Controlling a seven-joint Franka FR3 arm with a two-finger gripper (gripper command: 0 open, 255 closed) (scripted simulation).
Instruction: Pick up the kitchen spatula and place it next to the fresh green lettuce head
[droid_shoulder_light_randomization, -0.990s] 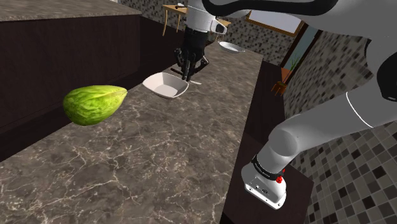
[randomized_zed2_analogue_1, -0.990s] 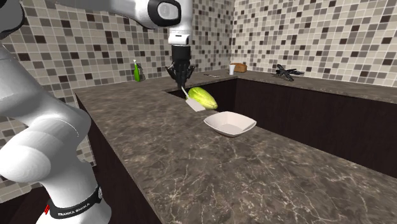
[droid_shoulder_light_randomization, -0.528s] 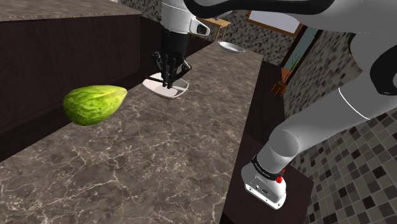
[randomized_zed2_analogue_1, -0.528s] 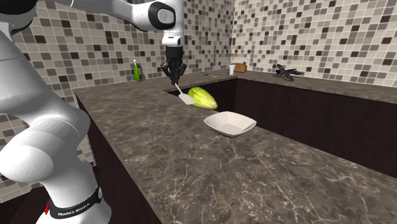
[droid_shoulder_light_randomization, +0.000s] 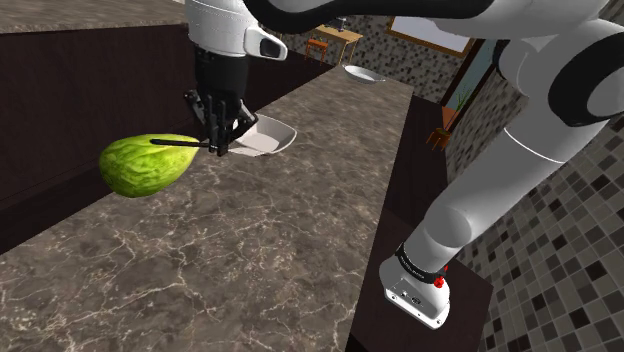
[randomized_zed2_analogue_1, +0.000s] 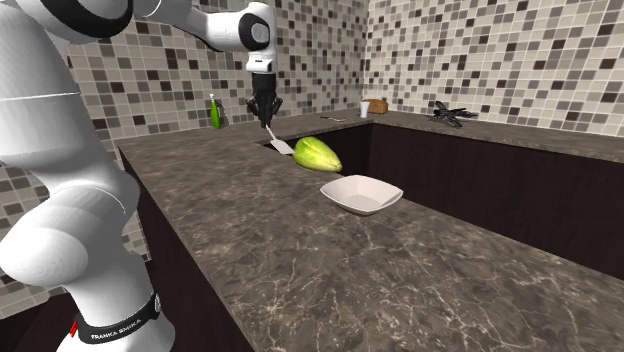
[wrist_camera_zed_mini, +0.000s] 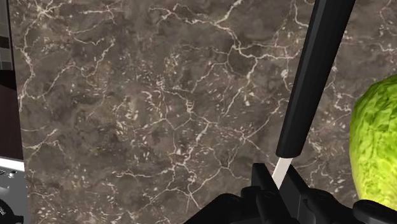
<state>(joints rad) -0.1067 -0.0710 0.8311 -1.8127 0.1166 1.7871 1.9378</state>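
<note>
Fingers (wrist_camera_zed_mini: 261, 184) clasp the spatula (wrist_camera_zed_mini: 314, 76) at its thin white neck, above the counter (wrist_camera_zed_mini: 127, 95) just beside the lettuce head (wrist_camera_zed_mini: 376, 143); this narrow hold could let the handle pivot and roll the lettuce.

End effector (wrist_camera_zed_mini: 278, 191) clasping spatula (wrist_camera_zed_mini: 315, 83), lettuce (wrist_camera_zed_mini: 376, 143) beside

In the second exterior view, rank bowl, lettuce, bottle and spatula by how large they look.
1. White square bowl, though it sits nearest the camera.
2. Green lettuce head.
3. Green bottle and black-handled, white-bladed spatula: too alike to rank.
</note>
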